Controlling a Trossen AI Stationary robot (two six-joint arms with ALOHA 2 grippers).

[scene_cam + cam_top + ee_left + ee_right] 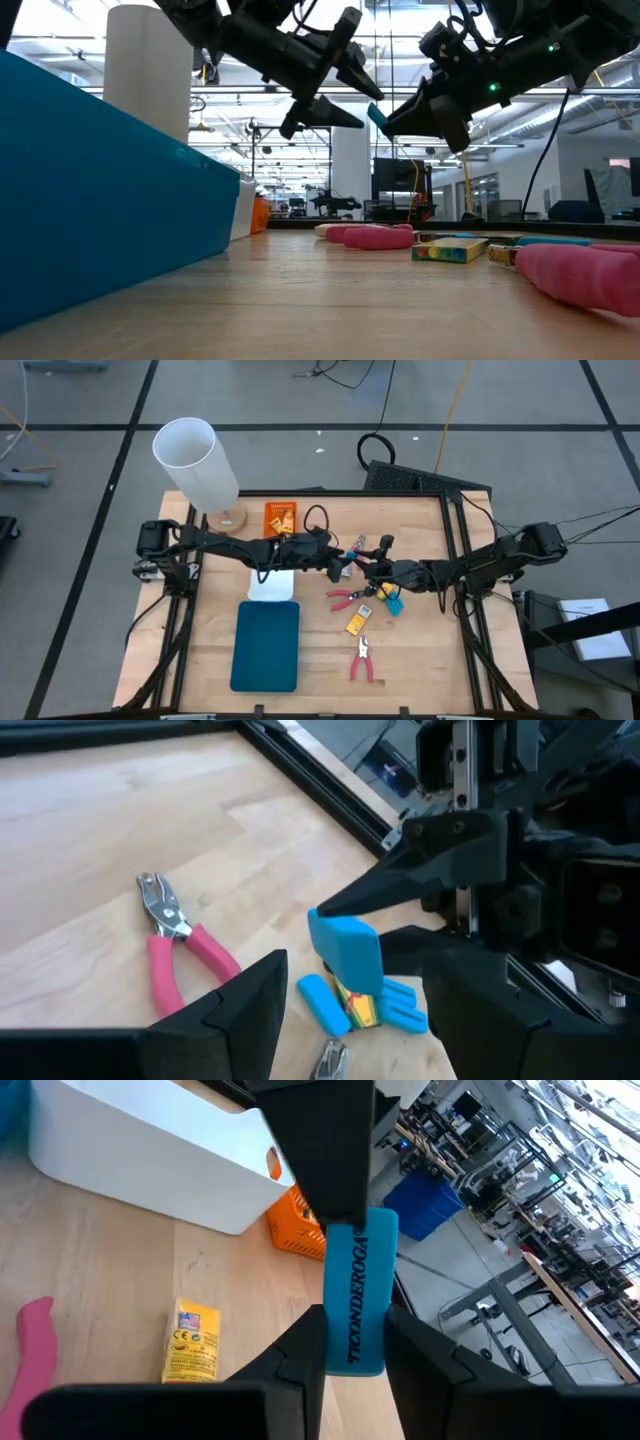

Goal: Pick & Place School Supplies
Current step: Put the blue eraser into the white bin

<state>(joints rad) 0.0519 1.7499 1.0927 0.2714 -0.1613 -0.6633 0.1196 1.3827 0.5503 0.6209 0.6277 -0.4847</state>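
From where I sit, nearest the front edge lie red pliers (pixel 363 660) alone on bare wood, with a teal tray (pixel 266 647) beside them toward the left arm's side. I can't see anything in that tray from above, nor in the white tray (pixel 271 585) behind it, so I judge the sorting barely begun.

Next back, a yellow packet (pixel 358 622), a second pair of pliers (pixel 343 599) and a blue piece (pixel 393 605) sit close together on the table — all left to place.

Above that cluster the two arms meet mid-table. My right gripper (pixel 350 1342) is clamped narrow on a blue eraser (pixel 359 1301), held upright in the air. My left gripper (pixel 345 995) stands wide with nothing in it, its fingers just beside the eraser — to me this reads as a handover not yet taken.

Farther back, the orange tray (pixel 280 517) and the tall white cylinder (pixel 195 462) crowd the far corner on the left arm's side.

Room to move: the front and middle of the table on the right arm's side are free. The black frame rails along both sides hem in any wide swing, and the cylinder is what I'd watch when reaching back.
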